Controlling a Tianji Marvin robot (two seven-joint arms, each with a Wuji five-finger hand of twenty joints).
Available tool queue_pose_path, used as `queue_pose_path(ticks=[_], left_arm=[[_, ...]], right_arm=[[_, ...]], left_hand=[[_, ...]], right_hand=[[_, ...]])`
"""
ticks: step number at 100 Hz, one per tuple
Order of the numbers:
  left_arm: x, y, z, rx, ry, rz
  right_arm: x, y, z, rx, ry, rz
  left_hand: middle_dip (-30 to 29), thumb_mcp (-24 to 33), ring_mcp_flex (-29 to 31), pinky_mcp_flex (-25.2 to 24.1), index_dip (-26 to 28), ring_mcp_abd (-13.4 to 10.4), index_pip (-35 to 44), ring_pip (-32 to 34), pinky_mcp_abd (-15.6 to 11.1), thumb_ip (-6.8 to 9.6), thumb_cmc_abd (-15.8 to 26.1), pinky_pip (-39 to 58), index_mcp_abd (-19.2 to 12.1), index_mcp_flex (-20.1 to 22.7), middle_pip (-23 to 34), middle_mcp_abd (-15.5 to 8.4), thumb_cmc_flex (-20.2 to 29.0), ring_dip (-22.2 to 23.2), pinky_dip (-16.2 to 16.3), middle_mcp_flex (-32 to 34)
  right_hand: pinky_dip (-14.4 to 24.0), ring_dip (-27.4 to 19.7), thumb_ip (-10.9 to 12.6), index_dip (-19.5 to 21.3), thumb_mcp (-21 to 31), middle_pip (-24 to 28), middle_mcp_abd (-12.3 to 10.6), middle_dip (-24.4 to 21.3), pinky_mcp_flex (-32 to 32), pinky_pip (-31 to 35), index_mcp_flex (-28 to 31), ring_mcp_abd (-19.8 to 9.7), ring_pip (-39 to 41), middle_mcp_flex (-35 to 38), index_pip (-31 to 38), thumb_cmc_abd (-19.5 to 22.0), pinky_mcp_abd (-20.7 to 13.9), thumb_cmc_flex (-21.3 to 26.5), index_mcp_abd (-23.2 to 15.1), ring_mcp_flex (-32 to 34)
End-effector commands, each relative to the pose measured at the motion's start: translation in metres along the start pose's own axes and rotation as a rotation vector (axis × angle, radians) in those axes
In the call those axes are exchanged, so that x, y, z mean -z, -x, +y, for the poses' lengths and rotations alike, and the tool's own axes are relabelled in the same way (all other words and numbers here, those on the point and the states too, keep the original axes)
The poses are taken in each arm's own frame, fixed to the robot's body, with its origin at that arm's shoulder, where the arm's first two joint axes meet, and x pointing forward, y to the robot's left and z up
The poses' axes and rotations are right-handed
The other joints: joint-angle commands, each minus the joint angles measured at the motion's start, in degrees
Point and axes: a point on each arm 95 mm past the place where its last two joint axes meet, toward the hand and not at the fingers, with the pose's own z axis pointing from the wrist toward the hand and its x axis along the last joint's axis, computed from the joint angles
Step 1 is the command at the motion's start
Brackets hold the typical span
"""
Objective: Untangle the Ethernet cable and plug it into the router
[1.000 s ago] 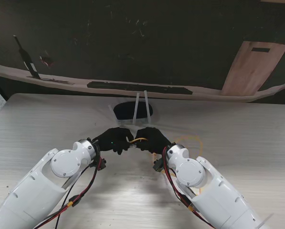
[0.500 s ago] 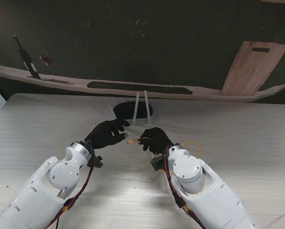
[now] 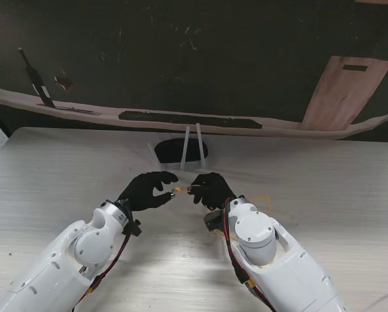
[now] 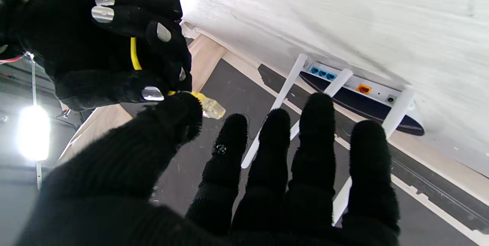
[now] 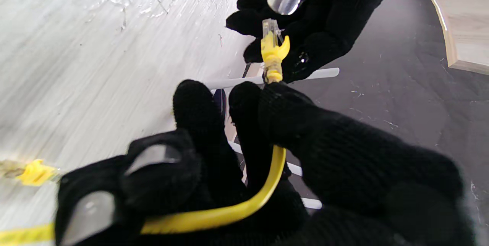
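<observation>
Two white robot arms meet over the pale wood-grain surface (image 3: pixel 64 162), near its far edge. The black-gloved right hand (image 3: pixel 210 189) is closed around the yellow Ethernet cable (image 5: pixel 229 211), pinching it just behind the clear plastic plug (image 4: pixel 211 107) that juts toward the other hand; the cable's slack lies on the surface to the right of that arm, a second yellow-booted plug (image 5: pixel 30 172) resting there. The black-gloved left hand (image 3: pixel 145 190) holds nothing, its fingers (image 4: pixel 313 131) spread and lightly curled, thumb tip just beside the plug. A second ago both hands were clasped together on the cable; half a second ago the left had let go and lifted away, and it has since drawn back close. Beyond them, at the far edge, sits the dark oval router (image 3: pixel 174 150) with white upright antennas (image 3: pixel 184 148), its blue and orange ports (image 4: pixel 363 89) unoccupied.
</observation>
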Motion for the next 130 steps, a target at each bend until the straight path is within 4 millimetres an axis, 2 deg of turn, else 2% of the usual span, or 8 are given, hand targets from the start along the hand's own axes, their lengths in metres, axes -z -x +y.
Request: queue_pose_path(ticks=[1, 22, 42, 82, 102, 116, 121, 130], left_arm=[[-0.001, -0.003, 0.005, 0.009, 0.022, 0.008], [-0.004, -0.004, 0.010, 0.039, 0.028, 0.018], [-0.006, -0.007, 0.011, 0.039, -0.002, 0.045], [-0.011, -0.011, 0.016, 0.073, -0.062, 0.067], [-0.012, -0.012, 0.015, 0.088, -0.076, 0.070], [-0.011, -0.013, 0.013, 0.089, -0.064, 0.047], [-0.011, -0.013, 0.013, 0.081, -0.068, 0.037], [-0.011, -0.013, 0.013, 0.046, -0.080, 0.029]], right_arm=[[0.002, -0.002, -0.004, -0.012, -0.021, 0.009], [0.002, -0.002, -0.005, -0.017, -0.026, 0.007], [0.002, -0.002, -0.006, -0.020, -0.031, 0.001], [0.003, 0.000, -0.006, -0.018, -0.033, -0.011], [0.002, 0.001, -0.005, -0.013, -0.036, -0.016], [0.000, 0.003, -0.004, 0.102, -0.017, 0.038], [0.000, 0.003, -0.003, 0.149, -0.017, 0.057], [0.000, 0.004, -0.001, 0.211, -0.033, 0.079]], left_hand=[[0.06, 1.90, 1.90, 0.64, 1.03, 2.57, 1.49, 1.05, -1.83, -1.96, -0.60, 0.08, -1.70, 1.47, 1.12, -2.09, 0.87, -0.42, -0.48, 1.47], [0.67, 1.05, 5.08, 2.04, 1.95, 2.90, 3.46, 2.82, -1.70, -2.06, -0.01, 0.78, -1.70, 3.89, 2.63, -2.39, 4.04, -0.48, -0.37, 5.50], [2.21, -3.42, 8.97, 4.48, 2.77, 2.56, 9.38, 6.21, -2.17, -5.70, -2.04, 2.91, -3.22, 6.22, 6.41, -2.77, 9.56, -0.49, 0.32, 10.51], [7.55, -11.66, 15.71, 9.98, 1.61, 3.29, 21.93, 13.29, -2.40, -4.52, 0.01, 7.56, -4.90, 10.17, 10.49, -4.14, 18.97, -0.37, 1.63, 20.51], [8.04, -7.45, 19.09, 12.81, 1.05, 2.97, 24.46, 15.26, -1.71, -3.61, -2.62, 8.84, -2.75, 11.58, 11.60, -3.05, 19.73, -0.38, 1.64, 23.28], [7.44, -3.24, 22.38, 16.26, 0.23, 3.26, 24.69, 17.83, -1.26, -3.35, -4.92, 11.16, -1.24, 13.27, 13.71, -1.56, 18.30, 0.05, 1.78, 25.01], [6.72, -1.18, 24.21, 18.36, -0.09, 3.01, 24.75, 18.49, -1.38, -3.22, -6.11, 12.28, -0.80, 14.21, 14.63, -1.08, 17.28, -0.47, 1.47, 25.92], [5.74, 1.77, 26.83, 21.28, -0.62, 2.27, 24.91, 18.90, -1.90, -2.73, -8.21, 13.15, -0.12, 15.47, 15.26, -1.11, 15.59, -1.73, 0.28, 27.54]], right_hand=[[0.44, 1.51, -0.52, 0.70, -0.40, 4.16, 6.67, 0.61, 2.38, 13.17, 1.09, -0.96, 4.07, 5.95, 0.20, 1.08, -12.32, 1.52, 0.10, -0.08], [0.37, 1.44, -0.50, 0.65, -0.48, 4.10, 6.64, 0.51, 2.32, 12.96, 1.04, -0.74, 3.75, 5.76, 0.27, 1.19, -12.23, 1.46, 0.14, -0.09], [0.22, 1.37, -0.51, 0.50, -0.60, 4.03, 6.80, 0.41, 2.24, 12.60, 0.94, -0.51, 3.52, 5.72, 0.29, 1.37, -11.81, 1.44, 0.24, -0.10], [-0.24, 0.90, -0.43, 0.25, -0.80, 3.79, 6.72, 0.21, 2.02, 11.53, 0.73, 0.12, 2.50, 5.29, 0.37, 1.48, -10.44, 1.60, 0.16, -0.16], [-7.48, -7.77, -0.22, -3.18, -0.93, -0.20, 6.65, -1.31, -1.36, -4.67, -4.21, 4.98, -11.55, -1.17, -2.21, -0.11, 7.54, 1.70, 0.65, -0.76], [-12.86, -12.90, 0.72, -2.35, 4.20, -4.05, 3.84, -1.21, -21.47, -22.77, -10.82, 6.40, -29.42, -11.24, -8.51, -7.53, 11.94, -1.38, -1.60, -8.51], [-12.63, -11.47, 6.16, 4.51, 5.97, -4.93, 2.28, -0.94, -33.77, -32.15, -13.00, 6.46, -34.70, -14.85, -12.49, -8.94, 10.05, -3.86, -2.62, -15.72], [-13.57, -11.55, 6.24, 7.33, 6.16, -6.20, 0.51, -0.82, -45.48, -39.79, -19.37, 4.85, -41.09, -22.37, -13.39, -12.63, 6.39, -5.52, -4.07, -26.57]])
